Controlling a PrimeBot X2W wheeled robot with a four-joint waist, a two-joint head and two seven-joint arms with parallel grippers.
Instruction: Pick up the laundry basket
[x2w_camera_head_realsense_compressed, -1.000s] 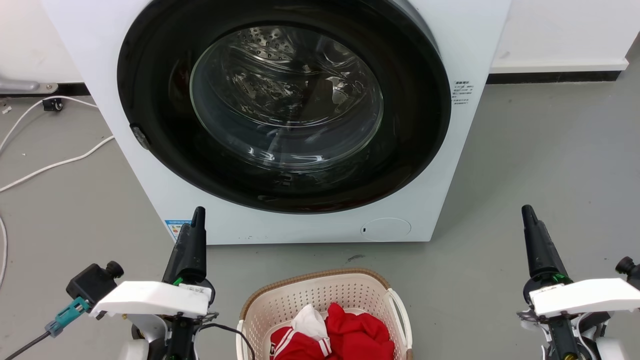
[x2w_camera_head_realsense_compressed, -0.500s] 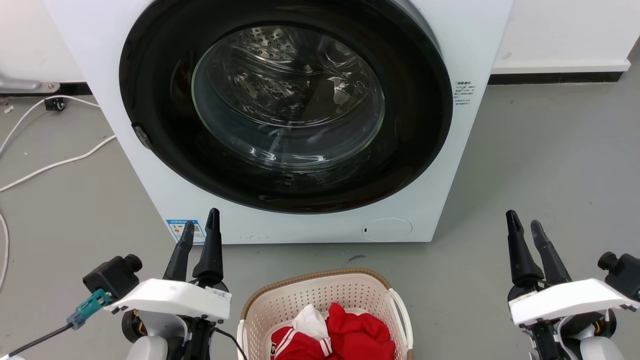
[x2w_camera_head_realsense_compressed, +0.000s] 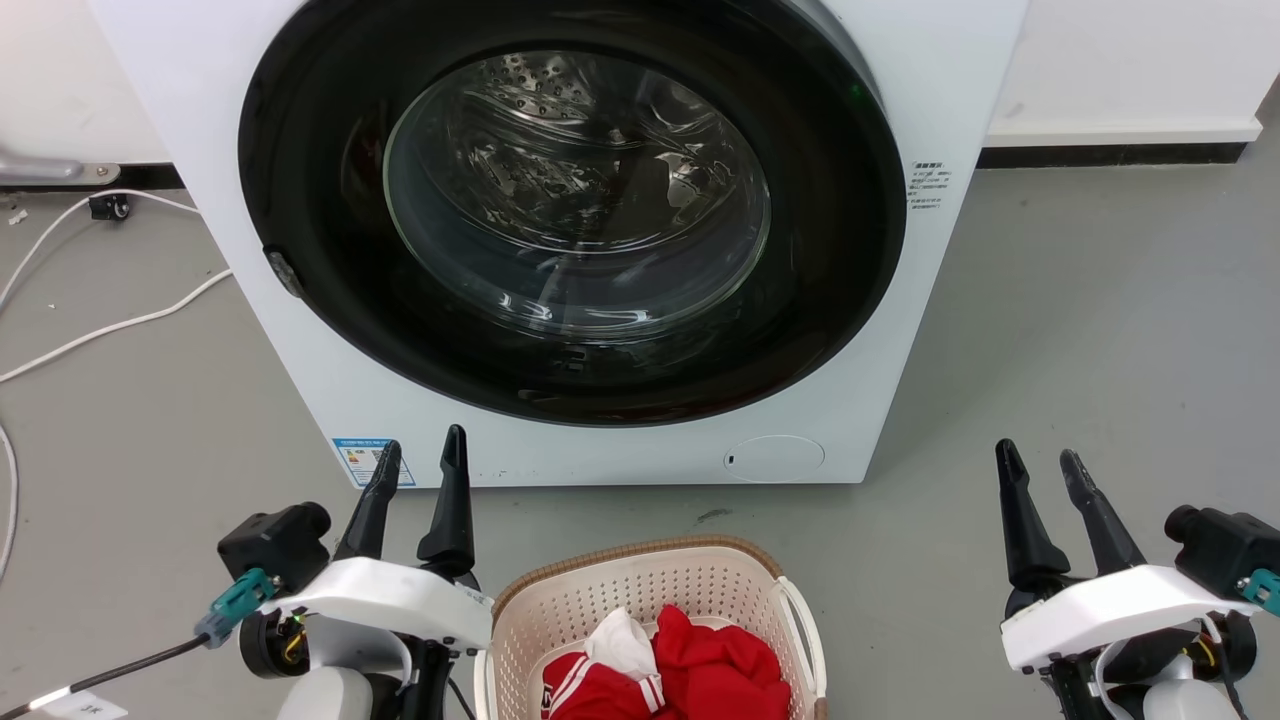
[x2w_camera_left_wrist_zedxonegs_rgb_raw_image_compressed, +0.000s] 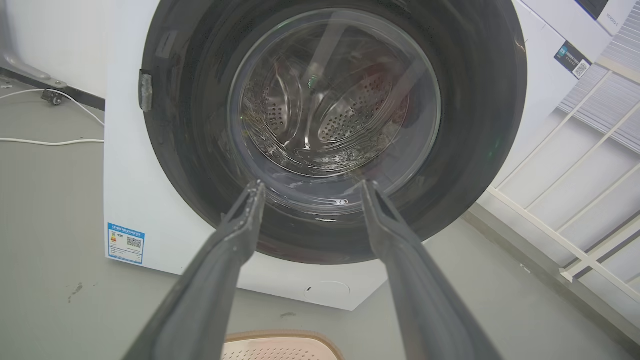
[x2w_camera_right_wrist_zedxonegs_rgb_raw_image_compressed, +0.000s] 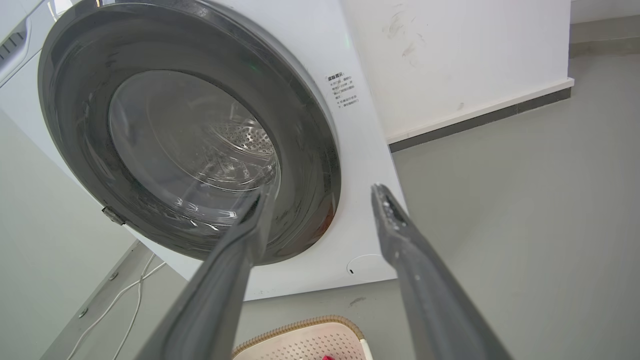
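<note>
The cream-white plastic laundry basket (x2w_camera_head_realsense_compressed: 600, 590) with little holes and a brown woven rim sits on the grey floor (x2w_camera_head_realsense_compressed: 1080, 330), between both grippers. The left gripper (x2w_camera_head_realsense_compressed: 422, 443) is just beside it, fingers spread, holding nothing. The right gripper (x2w_camera_head_realsense_compressed: 1036, 452) is farther off, spread and empty too.

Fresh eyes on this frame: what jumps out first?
The washing machine dominates the upper head view, its big dark round door shut. Below it, at bottom centre on the grey floor, sits the laundry basket with red clothes inside. The left gripper and right gripper flank the basket, both open and touching nothing.
</note>
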